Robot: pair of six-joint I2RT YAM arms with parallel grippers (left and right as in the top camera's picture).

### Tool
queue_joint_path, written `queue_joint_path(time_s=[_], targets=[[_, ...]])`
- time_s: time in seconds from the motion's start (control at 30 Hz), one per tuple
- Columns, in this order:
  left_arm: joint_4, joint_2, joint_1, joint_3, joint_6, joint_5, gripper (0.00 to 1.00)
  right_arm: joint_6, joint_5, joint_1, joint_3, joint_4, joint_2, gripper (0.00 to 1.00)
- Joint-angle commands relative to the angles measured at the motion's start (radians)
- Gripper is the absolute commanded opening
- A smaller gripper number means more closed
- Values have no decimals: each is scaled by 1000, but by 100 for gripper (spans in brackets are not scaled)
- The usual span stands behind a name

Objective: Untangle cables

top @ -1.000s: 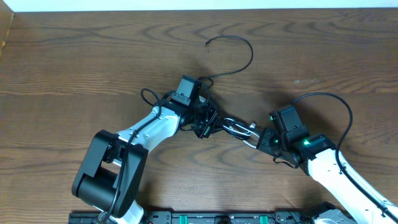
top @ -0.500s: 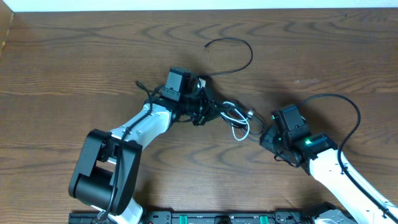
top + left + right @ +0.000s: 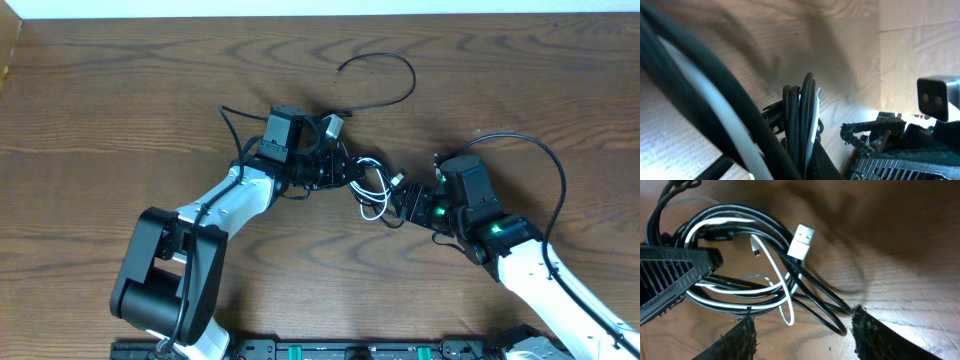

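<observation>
The cables (image 3: 372, 190) form a knot of black and white loops mid-table, between the two arms. My left gripper (image 3: 343, 172) is shut on the knot's left end; its wrist view shows black and white cords (image 3: 801, 120) pinched side by side. One black strand (image 3: 405, 80) curls away toward the far edge, and a silver-white camera (image 3: 333, 125) sticks up beside the left wrist. My right gripper (image 3: 403, 205) is open at the knot's right end. In its wrist view the loops (image 3: 765, 287) and a white USB plug (image 3: 801, 241) lie ahead of its spread fingertips (image 3: 802, 337).
The left gripper's ribbed black finger (image 3: 675, 275) reaches into the right wrist view from the left. Thick black arm wires (image 3: 228, 125) arch over the right arm (image 3: 550, 175) and behind the left wrist. Bare wooden table (image 3: 120, 90) surrounds the knot.
My right gripper has opened and let go of the bundle's right end. The left gripper has pulled the bundle away; the right has followed up to it.
</observation>
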Motion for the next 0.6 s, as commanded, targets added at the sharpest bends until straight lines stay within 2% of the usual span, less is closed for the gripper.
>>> queue_joint_path(time_s=[0.0,0.27,0.33,0.37,0.4,0.47,0.57], targets=[[47,2,1,14,82,92,8,-80,-15,-4,-6,4,3,57],[111,2,1,14,51,267,8,-125,60,-2,-6,-3,3,53],[111,2,1,14,51,322,8,-127,104,-2,-6,-3,3,38],[111,2,1,14,50,347,8,-127,105,-2,-6,-3,3,26],[111,2,1,14,50,358,8,-127,105,-2,-6,-4,3,21],[111,2,1,14,47,359,8,-127,99,-2,-6,-8,3,19],[111,2,1,14,47,359,9,-127,97,-2,-6,-27,3,1]])
